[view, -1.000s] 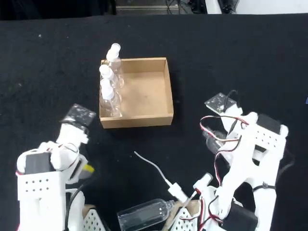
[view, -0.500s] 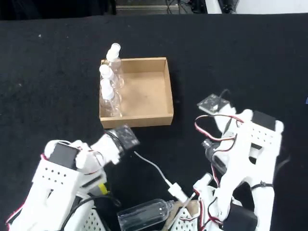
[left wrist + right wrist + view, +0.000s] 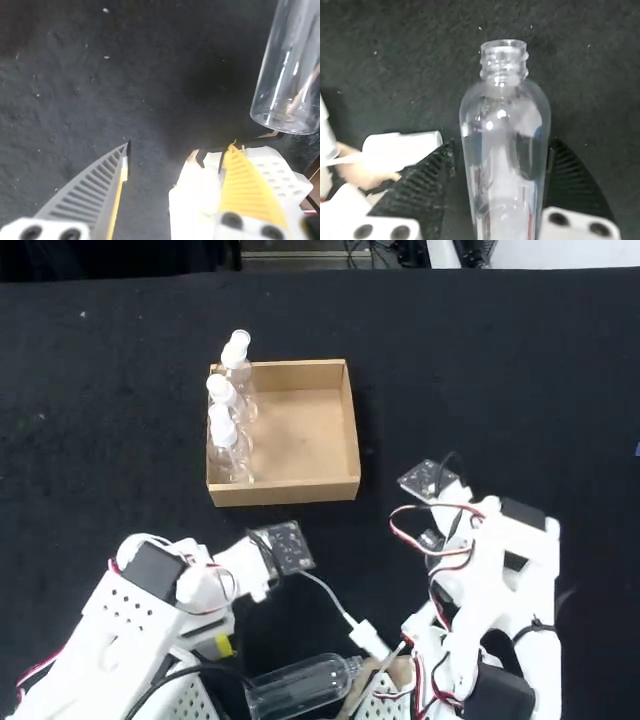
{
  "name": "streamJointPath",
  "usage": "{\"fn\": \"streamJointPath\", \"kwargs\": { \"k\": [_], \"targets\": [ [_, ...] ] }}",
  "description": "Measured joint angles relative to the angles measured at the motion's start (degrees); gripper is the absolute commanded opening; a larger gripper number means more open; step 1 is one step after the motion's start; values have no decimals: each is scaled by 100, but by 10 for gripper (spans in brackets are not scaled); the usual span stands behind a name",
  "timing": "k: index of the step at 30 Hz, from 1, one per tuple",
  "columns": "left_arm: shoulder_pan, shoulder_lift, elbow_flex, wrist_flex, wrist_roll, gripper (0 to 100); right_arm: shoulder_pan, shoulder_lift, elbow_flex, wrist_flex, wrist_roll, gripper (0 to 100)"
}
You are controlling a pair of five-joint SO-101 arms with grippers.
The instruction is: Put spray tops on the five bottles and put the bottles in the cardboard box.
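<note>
Three capped bottles (image 3: 228,430) line one cardboard box (image 3: 300,364) wall. Right gripper (image 3: 501,146) straddles uncapped bottle (image 3: 505,110); left gripper (image 3: 177,147) spread over mat (image 3: 75,75), lying bottle (image 3: 292,65) just past its fingertip.

desk (image 3: 520,350): plain black, pale lint specks
cardboard box (image 3: 285,491): tan brown
three capped bottles (image 3: 230,445): clear, white tops
straddled bottle (image 3: 505,125): clear
loose spray top (image 3: 362,632): white
left claw (image 3: 177,150): grey and yellow, ribbed
right claw (image 3: 501,150): black, ribbed
right arm (image 3: 510,560): white, red and black wires
</note>
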Motion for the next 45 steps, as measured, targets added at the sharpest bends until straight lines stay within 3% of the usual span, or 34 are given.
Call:
{"fn": "streamJointPath", "kwargs": {
  "k": [6, 13, 16, 20, 25, 33, 39, 45],
  "targets": [
    [571, 0, -9, -9, 0, 275, 0, 0, 88, -246, -9, 44],
    [1055, 123, -721, -290, 554, 278, 914, 0, -1345, 360, -941, 44],
    [1240, 651, -888, -659, 862, 278, 1512, 0, -2145, 905, -1495, 44],
    [1714, 1811, -1081, -1284, 1134, 277, 2048, 0, -2558, 1134, -1697, 44],
    [2338, 3051, -1451, -2092, 1178, 275, 2620, 0, -2567, 1152, -1495, 44],
    [2541, 4018, -1969, -3051, 1864, 275, 4000, 0, -2567, 870, -651, 44],
    [2892, 4527, -2013, -3684, 2004, 275, 4246, 0, -2567, 844, -404, 44],
    [3103, 4747, -2154, -3780, 2136, 275, 4255, 0, -2558, 809, -387, 44]
  ]
}}
